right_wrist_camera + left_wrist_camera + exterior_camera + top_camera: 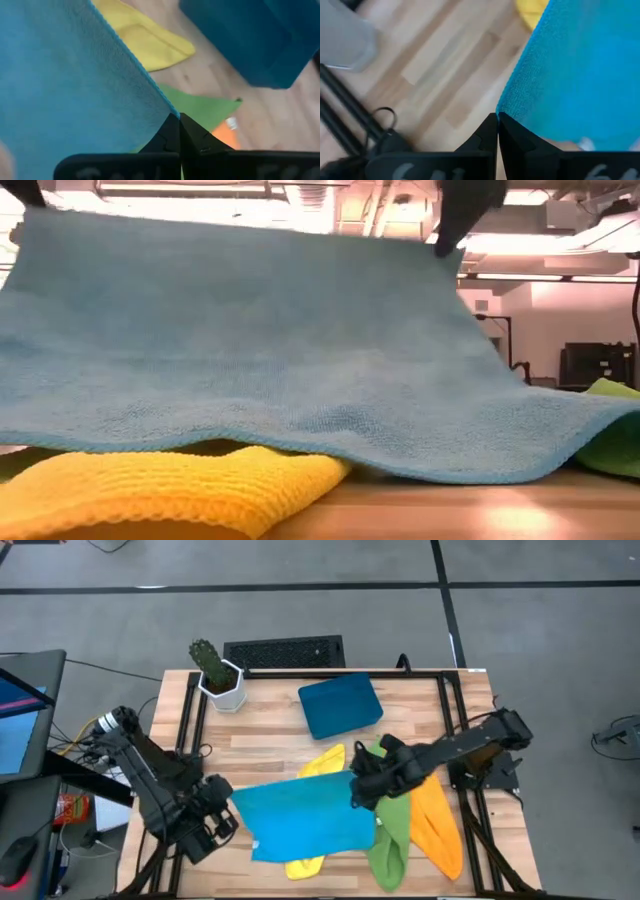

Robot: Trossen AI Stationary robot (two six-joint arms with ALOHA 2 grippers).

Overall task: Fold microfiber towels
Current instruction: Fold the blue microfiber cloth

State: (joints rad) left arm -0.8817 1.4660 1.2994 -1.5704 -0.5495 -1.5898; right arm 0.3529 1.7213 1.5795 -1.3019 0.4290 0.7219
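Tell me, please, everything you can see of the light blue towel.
The light blue towel is a soft, fuzzy-looking cloth with a stitched edge, spread wide and held up by two corners. The left tool is shut on one corner and the right tool on the other. In the low view it hangs like a curtain, its lower edge draping over the yellow towel and the wooden table. The green towel lies beside it.

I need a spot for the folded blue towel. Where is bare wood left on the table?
Bare wood lies between the cactus pot, the dark-blue tray and the light blue towel. The near right is crowded: yellow, green and orange towels overlap there.
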